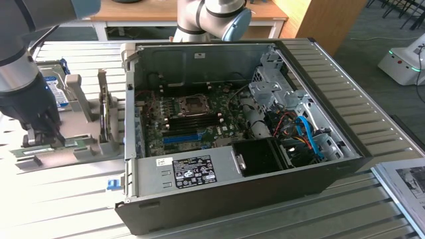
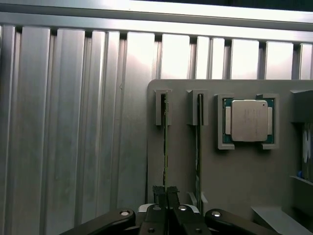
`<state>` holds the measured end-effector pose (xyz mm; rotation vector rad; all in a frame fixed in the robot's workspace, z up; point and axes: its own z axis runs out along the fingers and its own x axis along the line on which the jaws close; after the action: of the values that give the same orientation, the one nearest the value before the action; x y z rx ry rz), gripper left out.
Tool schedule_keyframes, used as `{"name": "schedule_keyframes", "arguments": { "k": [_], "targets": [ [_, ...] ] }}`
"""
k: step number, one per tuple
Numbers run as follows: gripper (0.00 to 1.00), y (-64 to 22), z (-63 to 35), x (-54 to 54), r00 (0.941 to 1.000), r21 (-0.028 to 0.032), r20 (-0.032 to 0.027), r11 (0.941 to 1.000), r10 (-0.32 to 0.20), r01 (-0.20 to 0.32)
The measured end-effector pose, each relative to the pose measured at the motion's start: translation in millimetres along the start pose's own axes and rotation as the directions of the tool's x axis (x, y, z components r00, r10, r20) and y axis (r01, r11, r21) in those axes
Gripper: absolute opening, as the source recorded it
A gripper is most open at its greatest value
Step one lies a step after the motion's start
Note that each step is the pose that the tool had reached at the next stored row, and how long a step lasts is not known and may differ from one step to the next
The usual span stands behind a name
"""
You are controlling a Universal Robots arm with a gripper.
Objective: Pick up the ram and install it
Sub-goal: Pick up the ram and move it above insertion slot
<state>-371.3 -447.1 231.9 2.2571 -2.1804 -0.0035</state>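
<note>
In the wrist view the ram [image 2: 165, 147] is a thin green board standing on edge in a slot of the grey holder [image 2: 234, 171]. My gripper [image 2: 166, 197] is shut on its middle, the two fingers pressed against either side of it. A second stick [image 2: 199, 147] stands on edge in the neighbouring slot. In the exterior view my gripper [image 1: 48, 135] reaches down onto the holder [image 1: 86, 144] at the exterior view's left, outside the open computer case [image 1: 232, 129]. The motherboard [image 1: 192, 119] lies inside the case with its dark memory slots [image 1: 194, 122] bare.
A processor chip [image 2: 249, 120] sits in a recess of the holder beside the sticks. A hard drive [image 1: 53, 87] with a blue-white label stands in the back of the holder. The case wall [image 1: 131, 99], a grey power supply [image 1: 262, 157] and blue cables [image 1: 309, 134] crowd the motherboard. Ribbed metal tabletop [image 2: 73, 122] surrounds everything.
</note>
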Motion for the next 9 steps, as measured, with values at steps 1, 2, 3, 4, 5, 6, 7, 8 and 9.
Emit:
{"name": "schedule_keyframes", "arguments": {
  "k": [1,2,3,4,5,6,7,8,9],
  "targets": [
    [0.11,0.0,-1.1,0.0,1.0000,0.0000,0.0000,1.0000,0.000,0.000],
    [0.11,-0.1,-2.3,0.0,1.0000,0.0000,0.0001,1.0000,0.000,0.000],
    [0.11,-0.1,-3.3,0.0,1.0000,0.0000,0.0000,1.0000,0.000,0.000],
    [0.11,-0.2,-4.4,0.0,1.0000,0.0000,0.0000,1.0000,0.000,0.000],
    [0.11,-0.3,-5.6,0.0,1.0000,0.0000,0.0000,1.0000,0.000,0.000],
    [0.11,-0.3,-6.7,0.0,1.0000,0.0000,0.0001,1.0000,0.000,0.000],
    [0.11,-0.3,-8.0,0.0,1.0000,0.0000,0.0000,1.0000,0.000,0.000],
    [0.11,-0.4,-9.3,0.0,1.0000,0.0000,0.0000,1.0000,0.000,0.000],
    [0.11,-0.4,-10.6,0.0,1.0000,0.0000,0.0000,1.0000,0.000,0.000]
  ]
}}
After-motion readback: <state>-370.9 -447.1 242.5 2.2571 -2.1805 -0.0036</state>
